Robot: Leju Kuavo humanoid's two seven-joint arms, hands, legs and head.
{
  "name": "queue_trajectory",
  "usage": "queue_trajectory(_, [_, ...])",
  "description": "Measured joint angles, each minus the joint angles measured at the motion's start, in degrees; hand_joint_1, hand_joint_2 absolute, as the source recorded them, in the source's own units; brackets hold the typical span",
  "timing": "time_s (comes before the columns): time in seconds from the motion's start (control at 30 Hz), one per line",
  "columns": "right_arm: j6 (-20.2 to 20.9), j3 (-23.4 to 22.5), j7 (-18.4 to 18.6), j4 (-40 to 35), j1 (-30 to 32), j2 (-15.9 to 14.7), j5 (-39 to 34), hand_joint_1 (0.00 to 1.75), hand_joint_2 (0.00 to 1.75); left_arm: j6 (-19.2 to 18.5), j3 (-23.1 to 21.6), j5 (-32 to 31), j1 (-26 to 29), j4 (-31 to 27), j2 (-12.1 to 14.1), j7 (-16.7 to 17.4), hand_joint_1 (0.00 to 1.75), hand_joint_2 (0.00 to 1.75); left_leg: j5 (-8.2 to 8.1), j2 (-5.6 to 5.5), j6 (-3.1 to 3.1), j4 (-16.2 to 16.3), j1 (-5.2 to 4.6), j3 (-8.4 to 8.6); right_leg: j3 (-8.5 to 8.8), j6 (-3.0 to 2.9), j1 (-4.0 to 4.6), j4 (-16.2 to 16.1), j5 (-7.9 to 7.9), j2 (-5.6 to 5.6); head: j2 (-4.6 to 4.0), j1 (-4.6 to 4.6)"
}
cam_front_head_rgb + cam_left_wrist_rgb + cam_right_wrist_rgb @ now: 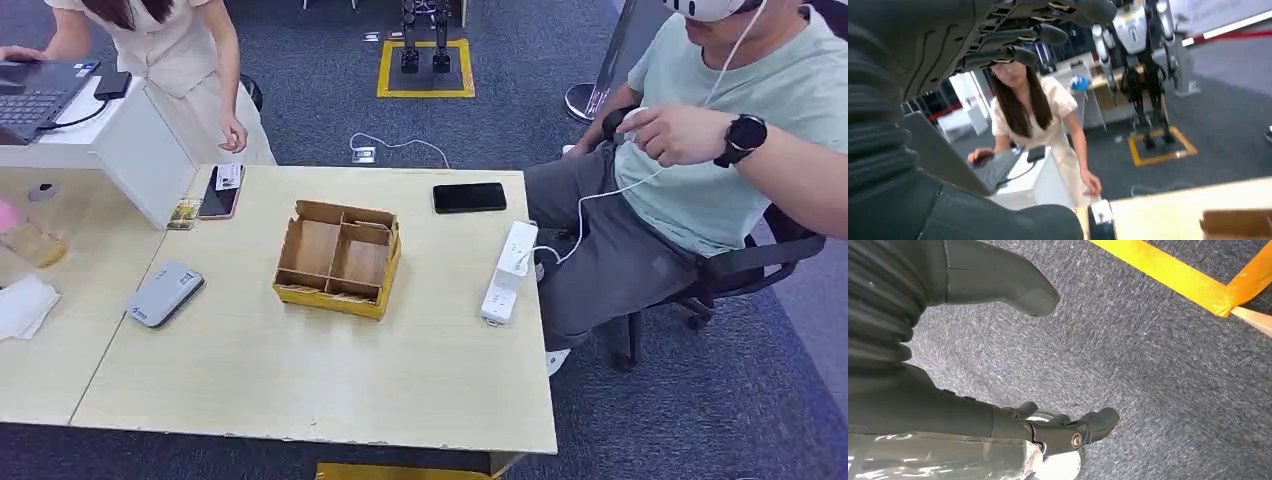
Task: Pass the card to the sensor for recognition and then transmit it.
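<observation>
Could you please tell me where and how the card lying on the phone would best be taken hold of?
Probably by its two long edges, coming straight down from above with the left hand. The card lies flat on a phone near the table's far left edge, so only its thin edges offer a pinch. The phone raises it slightly off the tabletop.

Robotics lab or demo office: grey carpet, taped yellow floor square, standing humanoid robot, laptop.
</observation>
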Motion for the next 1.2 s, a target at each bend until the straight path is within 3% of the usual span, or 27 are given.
queue_trajectory(0.03, [-0.09, -0.15, 0.0, 0.02, 0.02, 0.04, 0.0, 0.0, 1.75, 2.25, -0.61, -1.09, 0.94, 0.0, 0.02, -0.46, 0.0, 1.75, 0.02, -0.05, -0.03, 0.0, 0.0, 0.01, 0.01, 0.0, 0.0, -0.01, -0.01, -0.05, 0.0, 0.0])
queue_trajectory(0.33, [-0.09, -0.15, 0.0, 0.02, 0.03, 0.04, 0.0, 0.0, 1.75, 2.25, -0.81, -1.09, 1.19, 0.0, 0.02, -0.46, 0.0, 1.75, 0.02, -0.07, -0.03, 0.0, 0.0, 0.02, 0.0, 0.0, 0.0, -0.01, -0.01, -0.07, 0.0, 0.0])
queue_trajectory(0.43, [-0.17, -0.54, 0.0, 0.0, 0.04, 0.13, -0.11, 0.0, 1.75, 9.15, -2.0, -4.34, 3.76, 0.08, -0.22, -1.06, 0.0, 1.75, 0.02, -0.15, -0.03, 0.0, 0.0, 0.03, 0.03, 0.01, -0.01, 0.0, -0.03, -0.11, 0.0, 0.0])
queue_trajectory(0.47, [-0.39, -1.07, -0.02, 0.0, 0.05, 0.28, -0.11, 0.0, 1.75, 17.35, -3.18, -9.0, 8.87, 1.28, -1.47, -1.31, 0.0, 1.75, 0.03, -0.24, -0.04, 0.0, -0.02, 0.12, 0.03, 0.01, -0.03, -0.01, -0.08, -0.2, 0.0, -0.02])
queue_trajectory(0.53, [-0.87, -2.22, -0.02, 0.0, 0.02, 0.61, -0.11, 0.0, 1.75, 24.69, -3.16, -15.74, 19.12, 4.9, -5.71, -0.76, 0.0, 1.75, 0.04, -0.26, -0.05, 0.0, -0.01, 0.16, 0.17, 0.01, -0.03, -0.01, -0.07, -0.24, 0.0, -0.02])
queue_trajectory(0.57, [-1.09, -3.02, -0.04, -0.02, 0.12, 0.81, 0.11, 0.0, 1.75, 24.74, -0.86, -21.25, 27.49, 6.69, -9.52, 0.03, 0.0, 1.75, 0.1, -0.26, -0.08, -0.01, -0.15, 0.23, 0.19, -0.04, -0.14, -0.01, -0.01, -0.23, 0.0, 0.0])
queue_trajectory(0.6, [-1.16, -3.86, -0.04, -0.04, 0.12, 0.96, 0.55, 0.0, 1.75, 22.06, 3.68, -28.71, 33.69, 7.99, -13.32, 0.59, 0.0, 1.75, 0.13, -0.24, -0.04, -0.01, -0.13, 0.19, 0.17, -0.02, -0.15, 0.0, 0.03, -0.2, 0.0, -0.13])
queue_trajectory(0.67, [-1.29, -6.4, 0.11, -0.07, 0.34, 1.55, 1.35, 0.0, 1.75, 16.05, 18.13, -40.85, 49.61, 8.96, -23.58, 0.88, 0.0, 1.75, 0.06, 0.08, 0.05, 0.0, -0.3, 0.16, 0.08, 0.06, -0.3, -0.01, 0.13, 0.16, 0.0, -0.02])
queue_trajectory(0.73, [-1.44, -8.15, 0.09, -0.09, 0.43, 1.77, 1.99, 0.0, 1.75, 13.03, 26.14, -44.05, 57.33, 8.92, -27.86, -0.82, 0.0, 1.75, 0.05, 0.05, 0.06, 0.0, -0.3, 0.15, 0.05, 0.09, -0.3, -0.02, 0.09, 0.11, 0.0, -0.04])
queue_trajectory(0.9, [-1.79, -9.55, 0.0, -0.15, 0.42, 1.97, 2.67, 0.0, 1.75, 14.09, 30.14, -49.9, 60.73, 9.72, -34.5, -0.96, 0.0, 1.75, 0.05, 0.01, 0.07, 0.0, -0.32, 0.16, 0.09, 0.12, -0.32, -0.01, 0.08, 0.03, 0.0, -0.07])
queue_trajectory(1.1, [-2.01, -11.39, 0.0, -0.42, 0.39, 2.38, 3.54, 0.0, 1.75, 19.04, 31.35, -57.78, 63.19, 14.34, -46.39, 0.64, 0.0, 1.75, 0.07, -0.1, 0.1, 0.01, -0.4, 0.15, 0.14, 0.15, -0.36, -0.02, 0.1, -0.07, 0.0, -0.07])
queue_trajectory(1.2, [-2.01, -12.02, -0.02, -0.46, 0.38, 2.51, 3.63, 0.0, 1.75, 19.56, 31.35, -59.16, 63.37, 16.09, -51.22, 1.38, 0.0, 1.75, 0.05, -0.11, 0.13, 0.03, -0.43, 0.15, 0.14, 0.18, -0.37, -0.03, 0.11, -0.07, 0.02, -0.07])
